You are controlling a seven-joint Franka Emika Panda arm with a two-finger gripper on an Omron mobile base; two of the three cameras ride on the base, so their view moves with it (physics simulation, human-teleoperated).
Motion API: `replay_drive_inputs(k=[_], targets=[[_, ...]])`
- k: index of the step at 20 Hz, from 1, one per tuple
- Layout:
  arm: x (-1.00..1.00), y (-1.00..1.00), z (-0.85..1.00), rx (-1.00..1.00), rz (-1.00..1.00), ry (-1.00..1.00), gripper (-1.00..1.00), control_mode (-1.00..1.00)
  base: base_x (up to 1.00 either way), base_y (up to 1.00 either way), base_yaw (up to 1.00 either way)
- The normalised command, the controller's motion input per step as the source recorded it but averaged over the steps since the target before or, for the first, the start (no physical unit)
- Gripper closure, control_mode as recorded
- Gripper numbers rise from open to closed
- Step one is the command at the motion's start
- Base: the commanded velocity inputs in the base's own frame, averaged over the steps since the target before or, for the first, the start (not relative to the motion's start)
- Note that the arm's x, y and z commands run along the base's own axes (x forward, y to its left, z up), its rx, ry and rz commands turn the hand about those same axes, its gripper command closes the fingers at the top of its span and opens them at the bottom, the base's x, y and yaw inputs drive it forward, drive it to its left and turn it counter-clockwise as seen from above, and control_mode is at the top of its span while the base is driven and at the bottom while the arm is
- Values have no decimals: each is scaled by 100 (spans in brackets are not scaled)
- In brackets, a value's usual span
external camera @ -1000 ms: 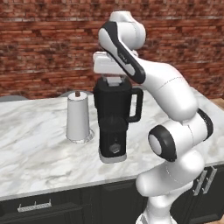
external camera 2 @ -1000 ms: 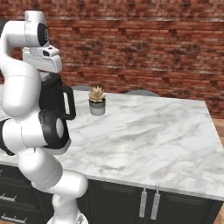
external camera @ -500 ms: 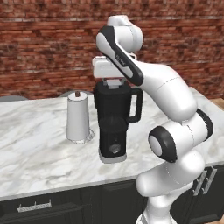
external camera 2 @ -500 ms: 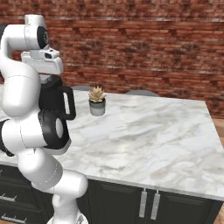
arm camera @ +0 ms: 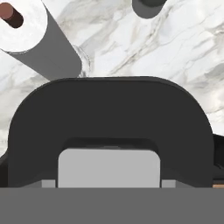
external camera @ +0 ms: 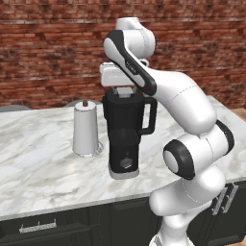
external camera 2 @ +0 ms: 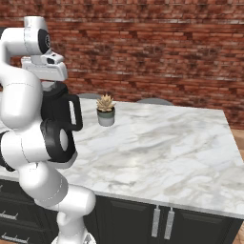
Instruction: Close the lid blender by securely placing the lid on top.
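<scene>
Task looks nearly done, judging from how things lie. The blender (external camera: 126, 134) stands upright on the marble desk (external camera: 43, 168), just beside the white-grey cylinder (external camera: 86, 129) with the dark red knob. The lid (arm camera: 109, 127) sits at the top of the jar: in the left base view a pale block, likely the lid's grey centre, shows right at the jar mouth under the hand, and the hand view looks straight down on the black rounded cap with its light grey square centre (arm camera: 109, 168). Lid looks centred over the jar, with no visible overhang to either side from above.

Left to do, as I judge it: confirm the lid is pressed fully home, let go, and lift clear. Whether it is seated flush or sits slightly proud I can't tell; the hand blocks the seam.

End effector (external camera: 123, 91) sits directly over the jar top, right at the lid. Fingertips show in the hand view, one on either side of the lid's light grey centre, but whether it grips the lid can't be told.

A small potted plant (external camera 2: 106, 110) stands well apart on the desk.
</scene>
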Motion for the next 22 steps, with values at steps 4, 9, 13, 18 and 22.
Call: replay_drive_inputs(k=[4, 9, 13, 18, 22], targets=[[-10, 5, -1, 0, 4, -3, -100, -100, 0, 0, 0], [-24, 0, 4, 0, 2, -6, -100, -100, 0, 0, 0], [-26, 1, 19, 0, 0, -11, -100, -100, 0, 0, 0], [-35, 0, 34, 0, 0, -18, -100, -100, 0, 0, 0], [-52, 0, 30, 0, 0, -21, -100, -100, 0, 0, 0]])
